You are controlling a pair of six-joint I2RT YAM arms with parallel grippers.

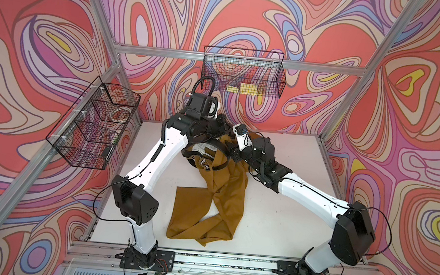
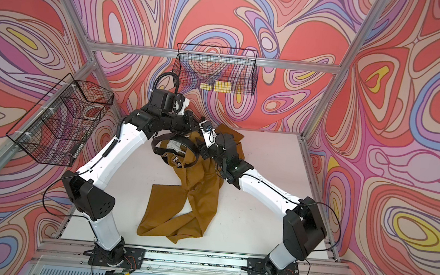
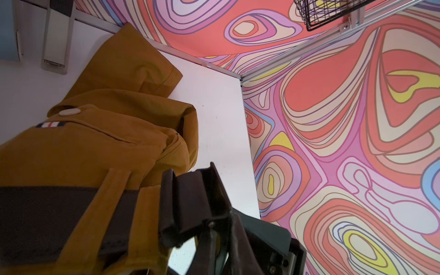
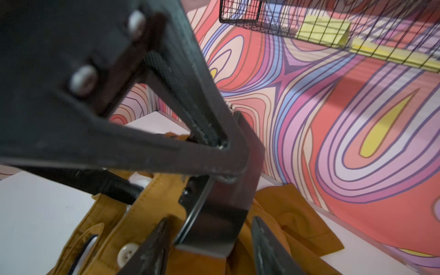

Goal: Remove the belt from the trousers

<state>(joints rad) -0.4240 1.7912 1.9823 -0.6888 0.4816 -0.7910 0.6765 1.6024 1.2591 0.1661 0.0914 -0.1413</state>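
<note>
Pulling is not done yet: the belt (image 3: 35, 214) sits in the waist loops (image 3: 114, 190) of the trousers (image 1: 206, 211) on the table (image 1: 274, 217), its loose end pinched tight by the left gripper (image 3: 190, 190), the right gripper (image 4: 209, 220) half open around it

We are in a robot lab. Two robot arms (image 1: 153, 156) sit on a metal rail (image 1: 229, 261) by a white table (image 1: 274, 217), boxed in by swirly walls (image 1: 252, 17).
</note>
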